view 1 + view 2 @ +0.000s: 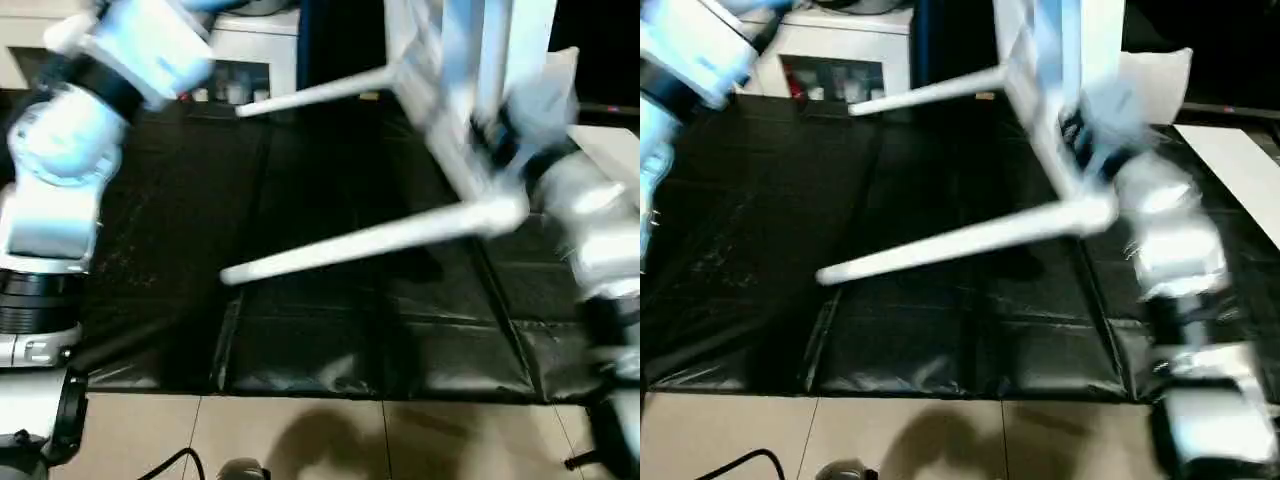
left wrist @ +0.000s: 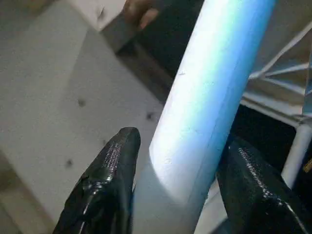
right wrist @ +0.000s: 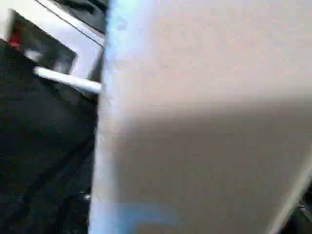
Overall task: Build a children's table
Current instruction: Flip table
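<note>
A: Which step was this?

B: Late assembly, I'd say. The tabletop (image 1: 1040,90) was up on edge over the black floor mat (image 1: 940,330), 2 legs sticking out sideways toward the robot's left: the upper leg (image 1: 925,93) and the lower leg (image 1: 960,240). Both looked seated in their corner sockets, can't confirm fully.

A: Grippers?

B: Left gripper (image 2: 178,180) had a third white leg (image 2: 209,97) between its jaws. The black fingers (image 2: 105,185) stood either side of the tube, a sliver of gap on 1 side, but already closed on it, holding the leg. Right gripper (image 1: 1090,140) was at the tabletop's edge near the lower leg's root; too blurred, can't tell its jaws.

A: Next move?

B: Probably keep the left grip, line the leg's end with a free socket, then push and twist while the right arm steadies the top. A person's hand (image 2: 139,10) was at the edge.
</note>
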